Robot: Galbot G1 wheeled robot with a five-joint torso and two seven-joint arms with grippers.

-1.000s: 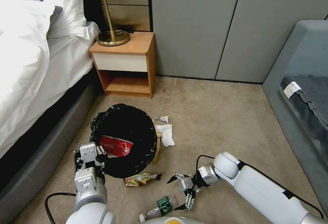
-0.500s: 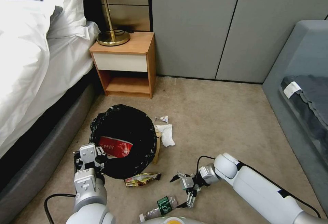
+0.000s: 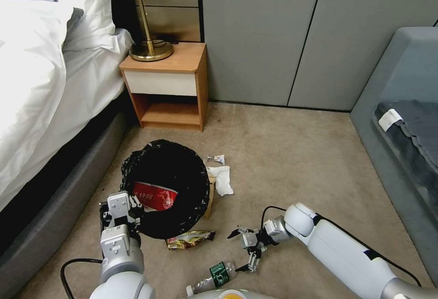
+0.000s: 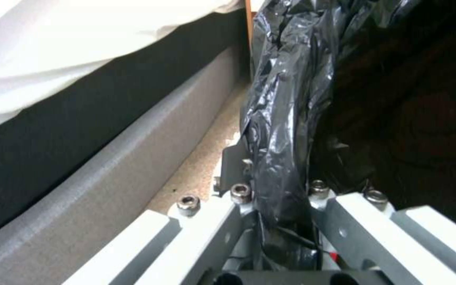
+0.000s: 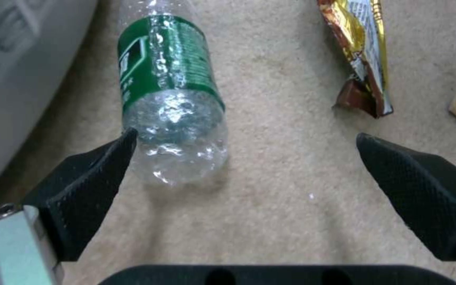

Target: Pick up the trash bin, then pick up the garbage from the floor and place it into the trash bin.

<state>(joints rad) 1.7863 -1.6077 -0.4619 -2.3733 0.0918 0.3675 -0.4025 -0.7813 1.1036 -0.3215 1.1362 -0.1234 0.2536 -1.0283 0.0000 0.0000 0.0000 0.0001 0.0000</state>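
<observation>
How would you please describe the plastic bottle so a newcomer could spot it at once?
From the trash bin beside the bed, look toward the robot. The bottle lies on the carpet beside the open right gripper; alone among the litter, it is clear with a green label.

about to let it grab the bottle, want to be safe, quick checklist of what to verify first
1. Right gripper open wide enough for the plastic bottle: ok, fingers spread.
2. Bottle centred between the fingers: not ok, it lies against one fingertip, off to one side.
3. Snack wrapper outside the grasp: ok, it lies beyond the other fingertip.
4. Left gripper holding the trash bin: ok, shut on the black liner at the rim.
5. Bin opening free to receive: ok, open top, a red wrapper already inside.
6. Bin lifted off the floor: cannot tell.
</observation>
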